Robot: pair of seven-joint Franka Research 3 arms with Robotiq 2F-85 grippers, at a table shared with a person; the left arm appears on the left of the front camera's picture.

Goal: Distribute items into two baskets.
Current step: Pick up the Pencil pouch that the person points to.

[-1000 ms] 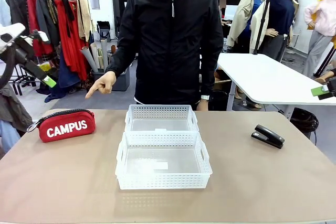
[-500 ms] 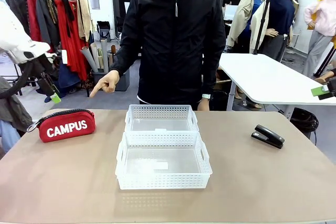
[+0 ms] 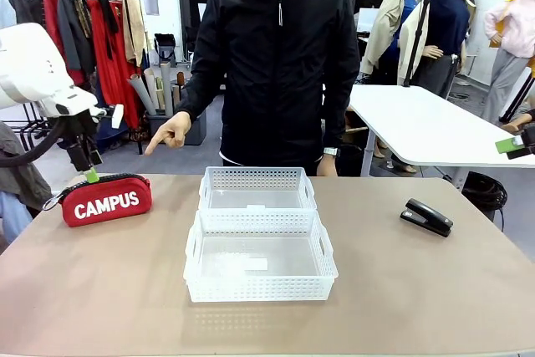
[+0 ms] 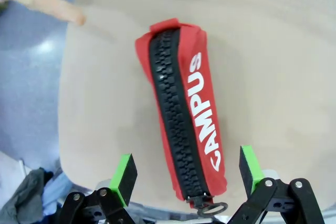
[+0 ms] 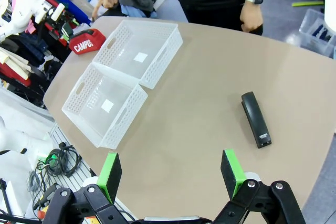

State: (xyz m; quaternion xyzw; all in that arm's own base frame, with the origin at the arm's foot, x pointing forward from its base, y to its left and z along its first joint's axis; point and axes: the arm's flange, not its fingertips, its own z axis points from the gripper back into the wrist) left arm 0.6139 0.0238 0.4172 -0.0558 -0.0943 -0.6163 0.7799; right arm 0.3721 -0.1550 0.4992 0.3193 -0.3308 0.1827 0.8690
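Note:
The red CAMPUS pouch (image 3: 107, 201) lies at the table's left side. My left gripper (image 3: 88, 171) hangs open just above its left end, pointing down. In the left wrist view the pouch (image 4: 184, 108) lies lengthwise between the spread green pads (image 4: 126, 166), zip up, untouched. Two white baskets sit mid-table, one far (image 3: 257, 188) and one near (image 3: 259, 257), both empty. The black stapler (image 3: 426, 216) rests at the right. My right gripper (image 5: 173, 174) is open, high over the table's right side, with the stapler (image 5: 255, 119) below it.
A person in a black jacket stands at the far side, one hand (image 3: 167, 134) pointing a finger toward the pouch, the other hand (image 5: 251, 17) at the table's far edge. The table's left edge (image 4: 65, 103) runs close beside the pouch.
My left arm has swung in from the upper left and come down, bringing its gripper to just above the pouch. The person's pointing hand, the baskets and the stapler have stayed put.

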